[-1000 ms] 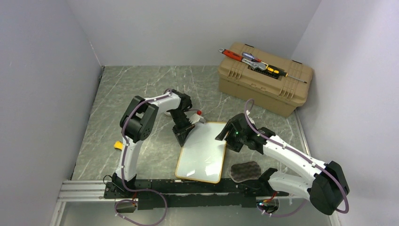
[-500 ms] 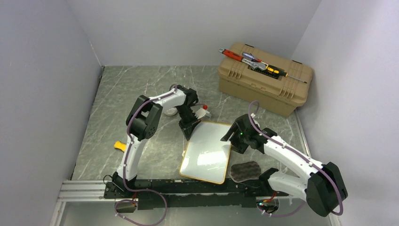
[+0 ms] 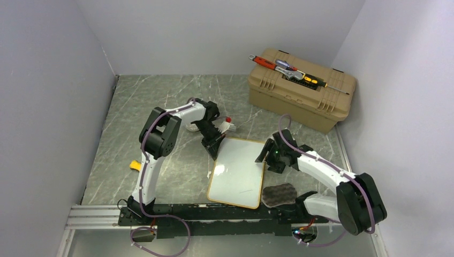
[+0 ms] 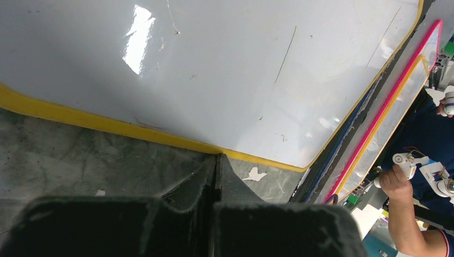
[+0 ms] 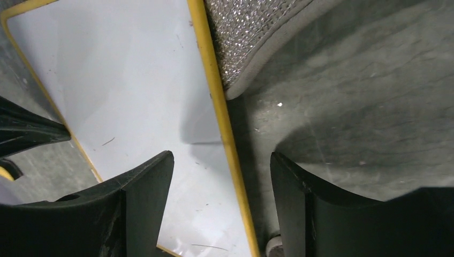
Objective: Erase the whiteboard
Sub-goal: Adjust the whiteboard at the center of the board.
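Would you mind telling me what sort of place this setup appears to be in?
Most likely a robotics lab test cell: two robot arms bolted to a rail at the edge of a marble-patterned table, plain white panels walling it in, and a tan toolbox with hand tools on top.

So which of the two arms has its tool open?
The right tool, fingers spread with the yellow edge of the whiteboard between them in its own camera. The left tool is pinched shut beside the board's frame.
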